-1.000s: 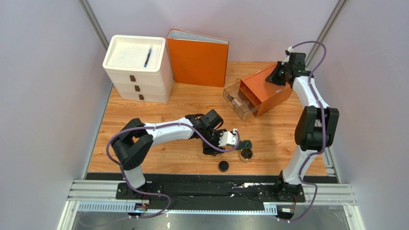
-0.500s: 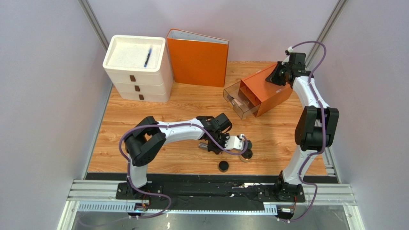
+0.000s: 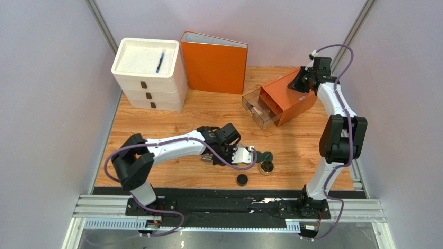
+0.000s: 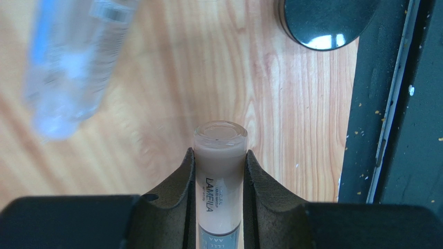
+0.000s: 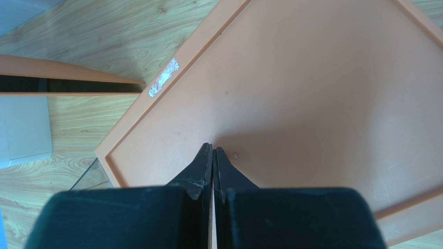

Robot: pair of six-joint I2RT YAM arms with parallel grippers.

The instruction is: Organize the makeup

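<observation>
Top view. The left arm stretches across the front of the tabletop [image 3: 166,119]. The left claw [image 3: 248,154] is low, just beside the dark green compact [image 3: 266,155] and the gold-rimmed jar [image 3: 266,166]. The black round pot [image 3: 242,180] sits nearer the front edge. The orange drawer box [image 3: 291,98], its clear drawer [image 3: 257,111] pulled out, stands well apart, beyond and to the right of that claw. The right claw [image 3: 303,82] rests on the box top.

Left wrist view. The claw is clamped on a beige foundation bottle [image 4: 218,181], one of the fingers [image 4: 182,181] on each side. The bottle's long axis runs across the fingers, its round end towards the camera. Clear tube [image 4: 73,67] ahead-left, blurred. Dark glossy disc [image 4: 322,21] ahead-right, probably the pot.

Right wrist view. Fingers [image 5: 200,171] pressed together, nothing between them, tips against the orange box top.

Judgement: the right arm is nearer the drawer, but the left carries the bottle. The carry runs away-and-right, and the bottle likely goes in lengthwise.
</observation>
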